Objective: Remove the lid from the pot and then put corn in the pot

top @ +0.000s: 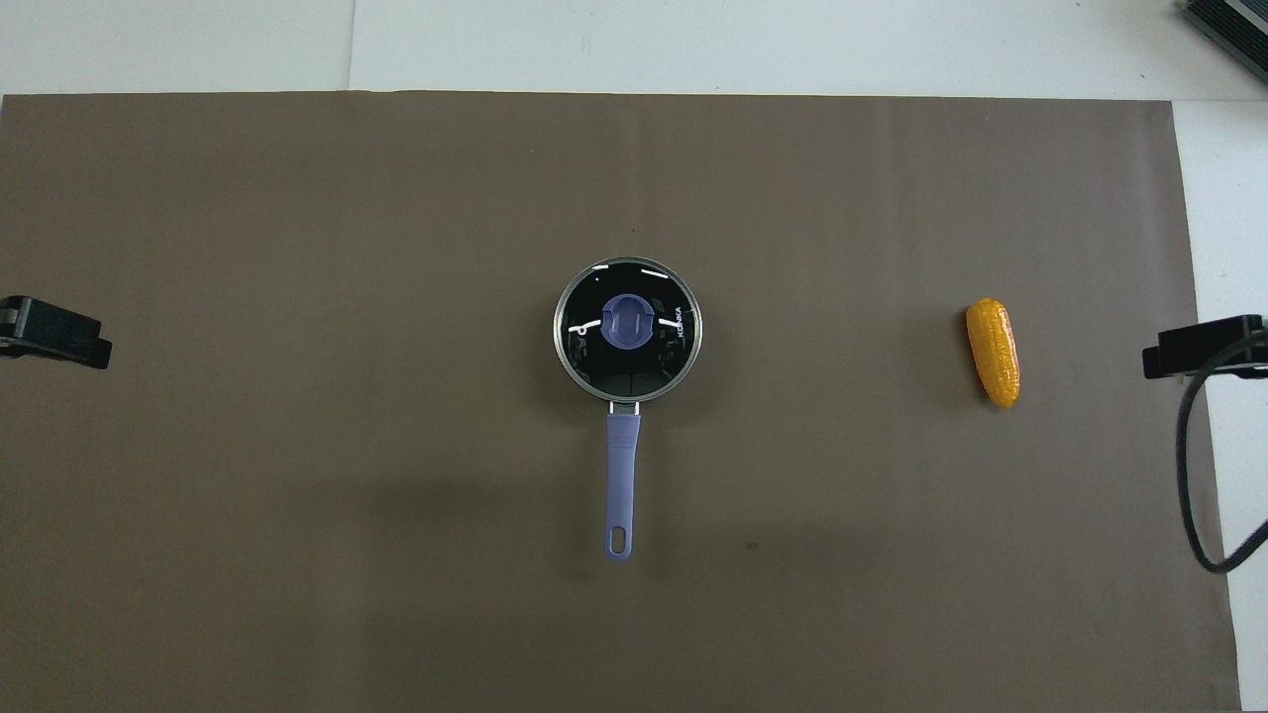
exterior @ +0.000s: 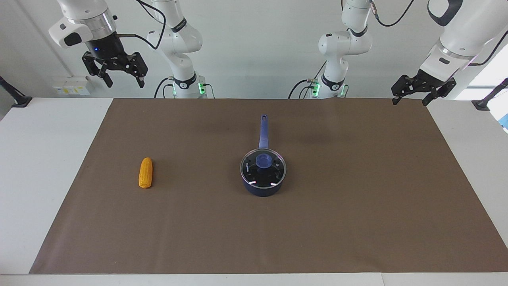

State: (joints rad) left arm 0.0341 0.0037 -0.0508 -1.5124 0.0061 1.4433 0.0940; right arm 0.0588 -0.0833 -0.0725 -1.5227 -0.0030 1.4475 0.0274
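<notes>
The dark navy pot (exterior: 262,189) stands in the middle of the mat, its long blue handle (exterior: 263,131) pointing toward the robots. The glass lid (exterior: 274,171) with the blue knob (exterior: 263,161) sits on it. In the overhead view the lid (top: 664,361) covers the pot's inside. The yellow-orange corn (exterior: 145,172) lies on the mat toward the right arm's end; it also shows in the overhead view (top: 994,353). My right gripper (exterior: 125,84) hangs open and empty, high over the middle of the table's right end. My left gripper (exterior: 410,102) is open and empty over the middle of the mat's edge at its own end.
A brown mat (exterior: 357,206) covers most of the white table (exterior: 35,167). A black cable (top: 1189,465) hangs by the right gripper's tip (top: 1199,347). The left gripper's tip (top: 54,332) shows at the overhead view's edge.
</notes>
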